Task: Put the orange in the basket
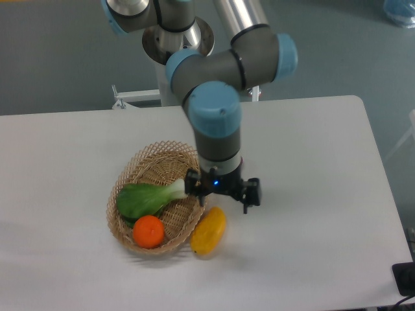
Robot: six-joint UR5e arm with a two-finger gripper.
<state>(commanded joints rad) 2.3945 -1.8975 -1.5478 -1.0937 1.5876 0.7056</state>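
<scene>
Fingers of the gripper (224, 199), centre frame, appear apart and empty, suggesting release, since the orange (149, 231) rests inside the basket (155, 157) at lower left beside a leafy green vegetable (144, 199).

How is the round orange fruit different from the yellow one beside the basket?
The orange is small, round and deep orange; the yellow fruit is longer, oval and yellow-orange. The orange lies inside the basket, next to a leafy green vegetable; the yellow fruit lies on the table against the basket's rim. Both look smooth-skinned.
</scene>
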